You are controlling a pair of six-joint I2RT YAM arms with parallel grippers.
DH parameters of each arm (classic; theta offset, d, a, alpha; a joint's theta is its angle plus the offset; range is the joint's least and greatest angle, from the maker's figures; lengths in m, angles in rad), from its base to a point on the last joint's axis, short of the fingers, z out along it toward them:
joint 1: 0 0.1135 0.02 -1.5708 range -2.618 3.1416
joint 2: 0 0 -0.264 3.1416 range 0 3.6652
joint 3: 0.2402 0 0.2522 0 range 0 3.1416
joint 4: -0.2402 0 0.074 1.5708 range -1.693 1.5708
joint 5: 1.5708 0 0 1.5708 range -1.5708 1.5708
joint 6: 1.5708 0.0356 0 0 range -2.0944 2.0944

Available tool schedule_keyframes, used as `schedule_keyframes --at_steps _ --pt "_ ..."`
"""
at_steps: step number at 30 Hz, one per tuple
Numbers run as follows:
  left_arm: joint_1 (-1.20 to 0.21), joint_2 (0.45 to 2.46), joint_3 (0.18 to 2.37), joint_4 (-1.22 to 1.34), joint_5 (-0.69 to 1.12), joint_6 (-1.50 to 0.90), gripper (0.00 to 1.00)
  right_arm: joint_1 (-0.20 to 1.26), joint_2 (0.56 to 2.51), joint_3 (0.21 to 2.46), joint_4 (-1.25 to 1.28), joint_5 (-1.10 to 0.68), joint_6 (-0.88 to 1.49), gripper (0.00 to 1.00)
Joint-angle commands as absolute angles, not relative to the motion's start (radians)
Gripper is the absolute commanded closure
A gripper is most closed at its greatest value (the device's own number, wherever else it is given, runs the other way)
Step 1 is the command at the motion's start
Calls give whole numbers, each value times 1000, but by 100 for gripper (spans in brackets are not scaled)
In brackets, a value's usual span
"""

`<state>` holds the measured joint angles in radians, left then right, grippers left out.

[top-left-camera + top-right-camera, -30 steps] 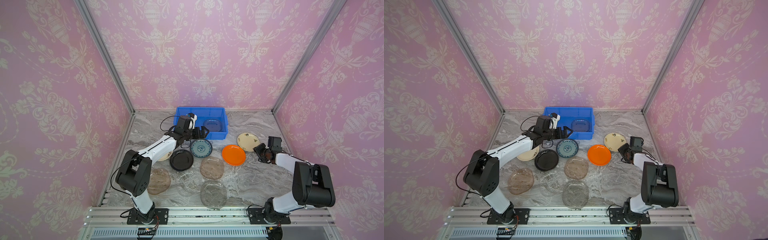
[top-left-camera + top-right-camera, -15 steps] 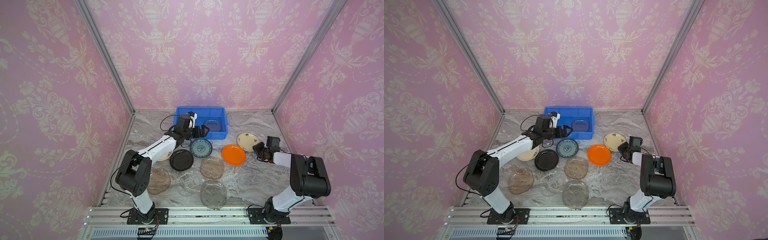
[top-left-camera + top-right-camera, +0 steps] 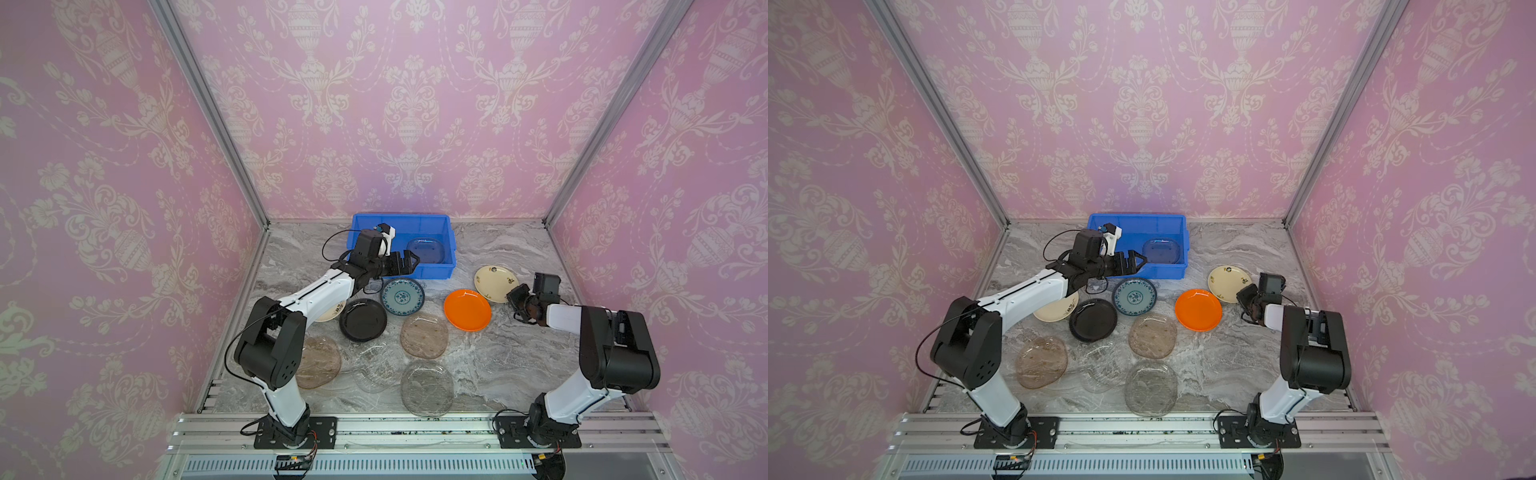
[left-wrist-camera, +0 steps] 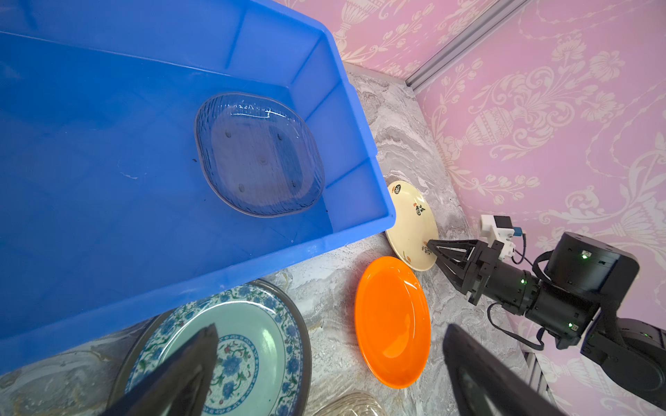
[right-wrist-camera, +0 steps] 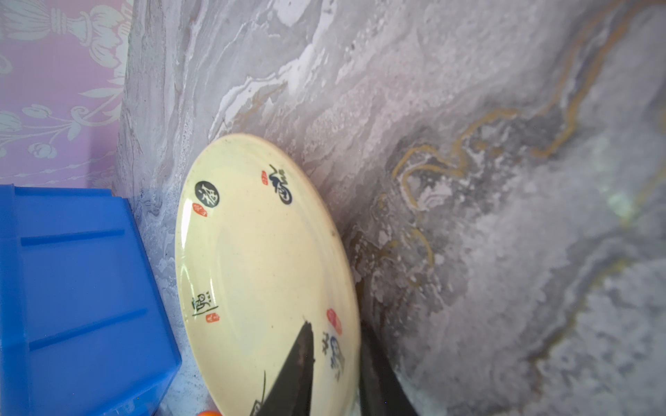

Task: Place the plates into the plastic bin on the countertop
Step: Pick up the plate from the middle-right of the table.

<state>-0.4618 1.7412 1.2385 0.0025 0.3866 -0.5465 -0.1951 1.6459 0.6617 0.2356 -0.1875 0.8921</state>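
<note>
Now that the right jaws have drawn together over the last second, they pinch the near rim of the cream plate [image 5: 259, 252], one on its upper face and the other tucked under its edge. A moment ago they stood wider. That looks to me like a grip just taken. The plate seems not yet lifted off the worktop [image 3: 519, 353], so carrying it over is the step ahead.

Just to one side of those jaws lies the orange plate [image 3: 467, 309]. Past the cream plate's far edge stands the plastic bin [image 5: 72, 288], near but not touching it.

The left jaws have not moved. They are spread wide and empty, above the bin's near wall, with the teal plate [image 4: 230, 360] beneath them. Ahead of them a clear plate [image 4: 259, 155] lies flat inside the bin, the only one in it. Nine plates are still out on the worktop.

The right arm [image 3: 565, 318] rises from its base at the front rail and folds sharply at the elbow. Its forearm reaches forward low, so the jaws sit almost level with the worktop. The left arm [image 3: 316, 293] stretches long and diagonal from its base towards the bin, passing over a second cream plate [image 3: 330, 313].
</note>
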Motion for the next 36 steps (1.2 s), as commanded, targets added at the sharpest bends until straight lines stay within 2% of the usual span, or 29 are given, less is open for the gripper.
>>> schedule_keyframes --at_steps 1,13,17,18,28,36 --pt "-468 1765 1269 -10 400 -519 1 -198 1675 643 172 -184 895 78" --pt "-466 1783 1280 -9 405 -521 1 -198 1670 652 163 -175 882 89" --pt "-466 1787 1288 -12 403 -520 1 -198 1664 670 156 -175 882 95" --pt "-466 1788 1290 -12 399 -520 1 -198 1662 678 150 -174 881 100" --pt "-466 1797 1321 -46 377 -506 1 -211 1630 772 94 -154 856 100" --pt "-466 1818 1388 -124 329 -475 1 -219 1506 823 40 -111 835 100"
